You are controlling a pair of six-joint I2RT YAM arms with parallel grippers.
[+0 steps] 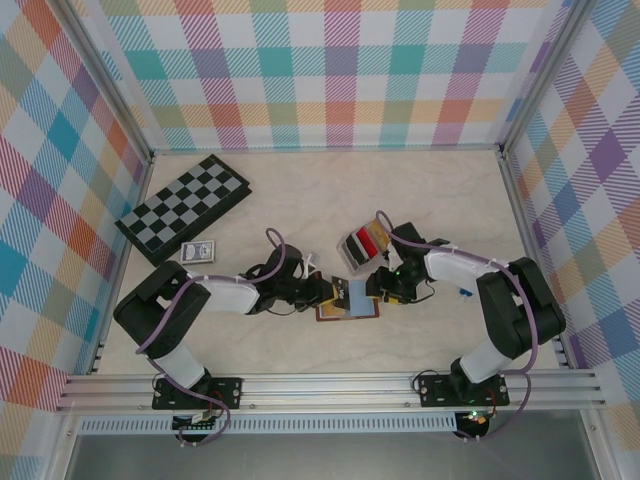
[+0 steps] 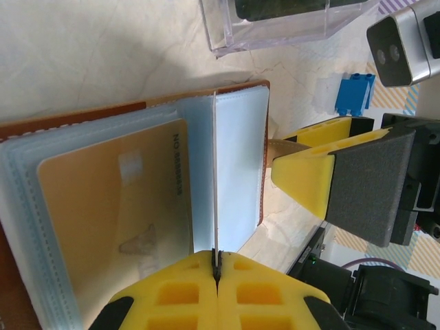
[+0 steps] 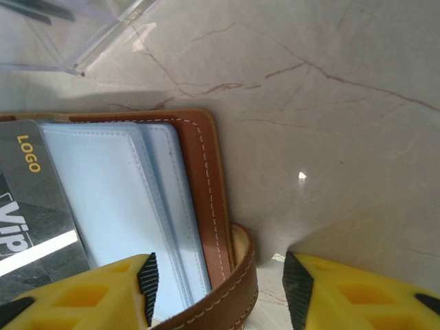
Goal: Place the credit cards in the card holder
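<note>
The reddish-brown card holder lies open on the table between my two grippers. My left gripper is shut on the edge of a black credit card and holds it upright. A tan credit card sits in a sleeve to the left of that card. In the right wrist view the black credit card printed LOGO is held over the card holder. My right gripper is open, its fingers on either side of the curled snap tab without touching it.
A clear plastic tray with more cards stands just behind the holder. A folded chessboard and a blue-patterned pack lie at the back left. A small blue piece rests to the right, near the right arm.
</note>
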